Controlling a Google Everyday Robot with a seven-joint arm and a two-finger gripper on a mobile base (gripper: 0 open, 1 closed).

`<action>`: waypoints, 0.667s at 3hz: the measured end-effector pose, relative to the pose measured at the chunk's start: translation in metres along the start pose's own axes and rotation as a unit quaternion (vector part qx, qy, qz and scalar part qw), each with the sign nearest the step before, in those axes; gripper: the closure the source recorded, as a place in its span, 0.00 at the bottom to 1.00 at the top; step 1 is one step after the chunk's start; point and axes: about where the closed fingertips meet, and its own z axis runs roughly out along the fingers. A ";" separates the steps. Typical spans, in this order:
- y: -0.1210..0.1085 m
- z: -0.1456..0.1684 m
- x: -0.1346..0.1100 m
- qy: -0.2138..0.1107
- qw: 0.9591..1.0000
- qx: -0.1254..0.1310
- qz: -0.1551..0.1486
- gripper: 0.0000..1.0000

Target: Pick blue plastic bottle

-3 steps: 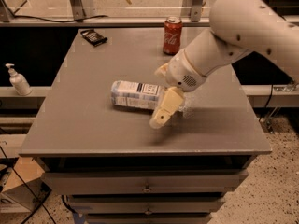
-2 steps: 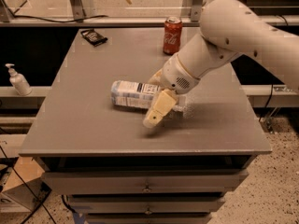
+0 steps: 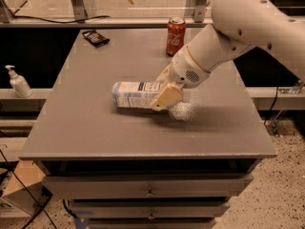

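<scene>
The blue plastic bottle point(image 3: 135, 94) lies on its side in the middle of the grey table point(image 3: 95, 132); its pale blue-and-white label shows and its right end is hidden behind my gripper. My gripper point(image 3: 165, 98) is low over the table at the bottle's right end, its cream finger point(image 3: 167, 97) in front of the bottle. The white arm reaches in from the upper right.
A red soda can point(image 3: 175, 36) stands upright at the table's far edge, behind my arm. A small dark flat object point(image 3: 95, 37) lies at the far left corner. A white pump dispenser point(image 3: 18, 82) stands on a ledge left of the table. Drawers run below the front edge.
My gripper has moved slightly towards the bottle; it was beside and in front of the bottle's right end, and now it overlaps that end. The bottle has not moved.
</scene>
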 end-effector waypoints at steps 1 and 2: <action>-0.008 -0.047 -0.010 0.006 0.999 0.037 -0.033 0.86; -0.016 -0.102 -0.031 0.003 0.994 0.077 -0.075 1.00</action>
